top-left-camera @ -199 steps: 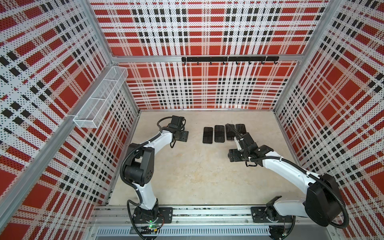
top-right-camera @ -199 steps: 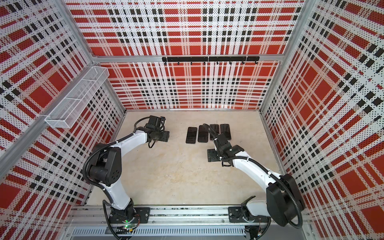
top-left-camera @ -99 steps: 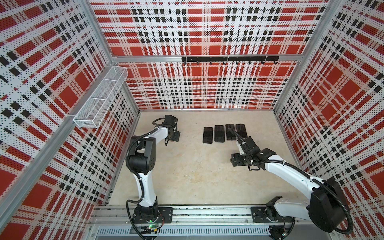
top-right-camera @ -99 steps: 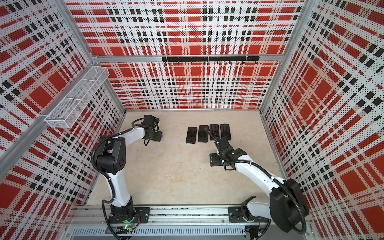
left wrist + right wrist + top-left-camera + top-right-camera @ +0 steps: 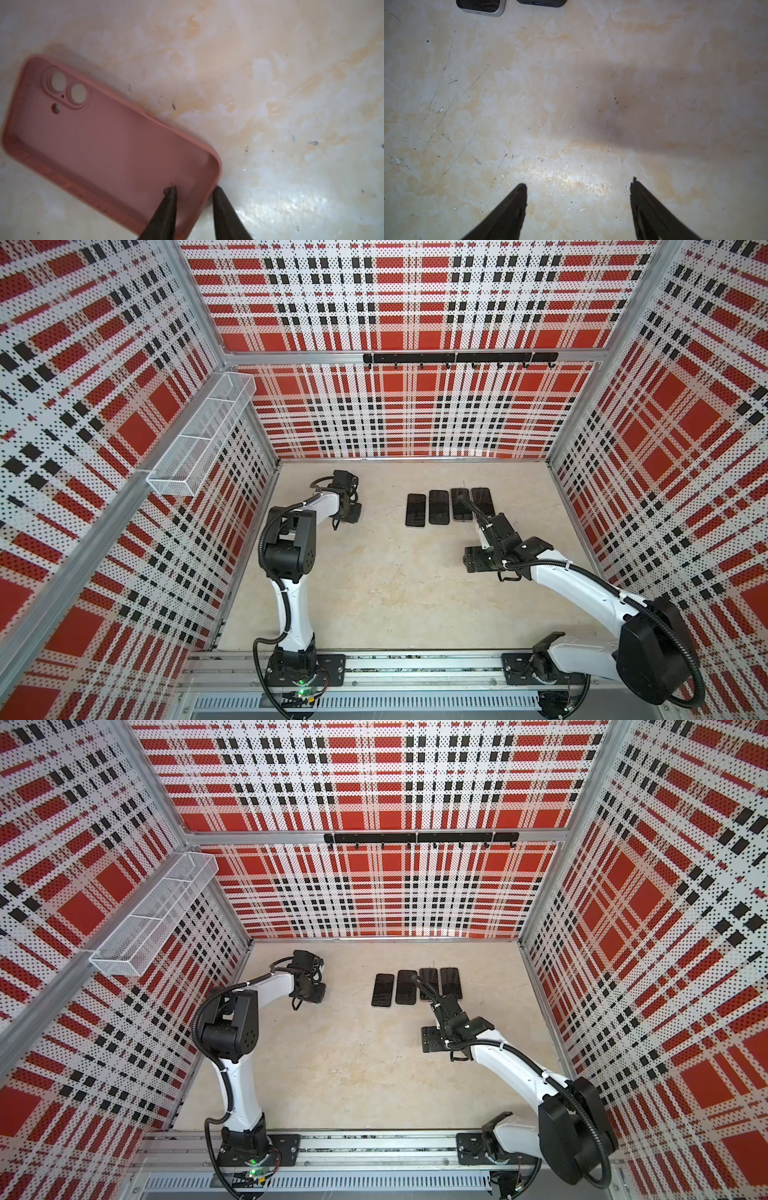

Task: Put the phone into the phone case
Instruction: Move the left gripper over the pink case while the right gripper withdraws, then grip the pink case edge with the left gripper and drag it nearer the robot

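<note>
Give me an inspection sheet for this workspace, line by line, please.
Surface: beige tabletop, scratched and speckled.
Job's things: pink phone case lying hollow side up; four phones in a row.
Clutter: nothing seen.
Grippers: left gripper astride the case's end rim, grip unclear; right gripper open over bare tabletop.
Cables: black hoses along both arms.
Surroundings: plaid walls, wire basket, hook rail.

Beige tabletop [image 5: 374, 593]: four phones [image 5: 439, 507], pink case [image 5: 104, 135].
</note>
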